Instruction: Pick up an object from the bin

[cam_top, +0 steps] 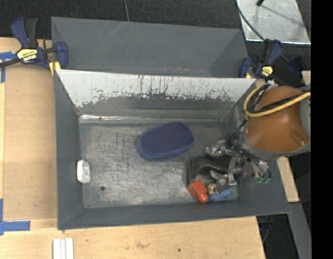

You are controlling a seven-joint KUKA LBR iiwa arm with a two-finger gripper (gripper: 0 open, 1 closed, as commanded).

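My gripper [229, 165] is low in the bin's front right corner, under the arm's orange cover. Just in front of it a small red block [198, 191] lies against the front wall, with a small blue piece [221, 197] beside it on the right. A black curved thing [201, 168] sits right at the gripper's left side, too dark to tell apart from it. A dark blue oval pad [165, 141] rests in the middle of the floor, a short way to the gripper's left.
A small white and grey lump [83, 171] lies by the left wall, far from the gripper. The arm comes in over the right rim and hides the right end of the floor.
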